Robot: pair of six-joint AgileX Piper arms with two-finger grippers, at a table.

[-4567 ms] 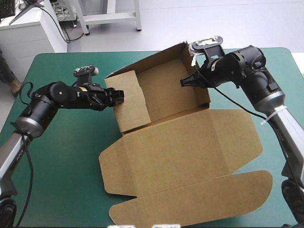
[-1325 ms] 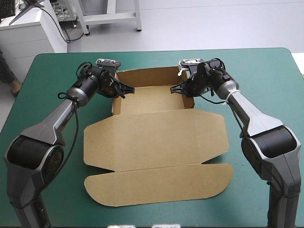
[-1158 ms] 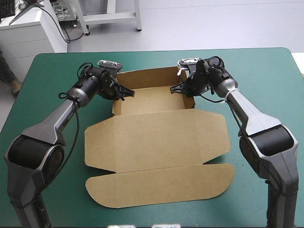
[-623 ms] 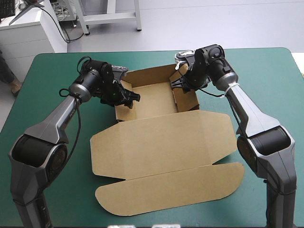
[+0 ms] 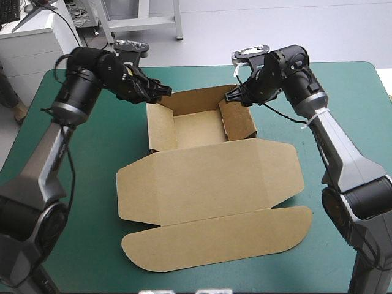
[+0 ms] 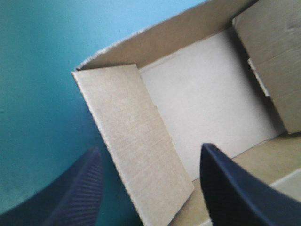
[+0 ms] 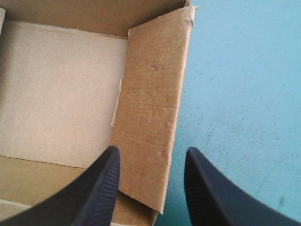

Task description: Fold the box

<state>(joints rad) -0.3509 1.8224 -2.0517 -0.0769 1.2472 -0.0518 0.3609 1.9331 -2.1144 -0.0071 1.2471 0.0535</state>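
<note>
Inspecting the brown box (image 5: pixel 208 184) with both my grippers poised over its far corners, nothing gripped.

High view: the box lies mid-table on the teal-green cover (image 5: pixel 79 202), walls raised into a tray at the far end, lid (image 5: pixel 214 242) flat toward the near edge; my left gripper (image 5: pixel 164 92) hangs above the tray's far left corner, my right gripper (image 5: pixel 231 97) above the far right. Left wrist view: my black fingers (image 6: pixel 70 193) stand spread, the left side wall (image 6: pixel 136 136) between them and just beneath, apparently untouched. Right wrist view: fingers spread likewise, the right side wall (image 7: pixel 153 103) between and ahead of them. Judgement: light, stiff board, bending only at its creases; take a wall by its free top edge, one finger on each face.
</note>
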